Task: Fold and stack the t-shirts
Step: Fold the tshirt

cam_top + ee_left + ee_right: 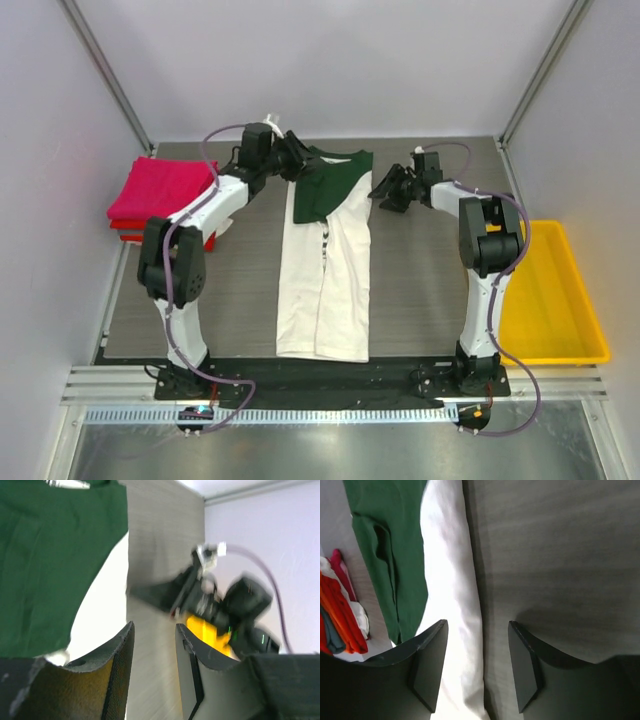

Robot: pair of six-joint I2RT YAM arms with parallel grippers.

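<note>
Parted left claw (296, 152) and right claw (384, 192) flank the t-shirt (325, 285) at its collar.

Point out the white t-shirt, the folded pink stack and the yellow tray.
white t-shirt (325, 290): top external view, on its white body.
folded pink stack (160, 185): top external view, on the top shirt.
yellow tray (555, 300): top external view, on its bare floor.
</note>
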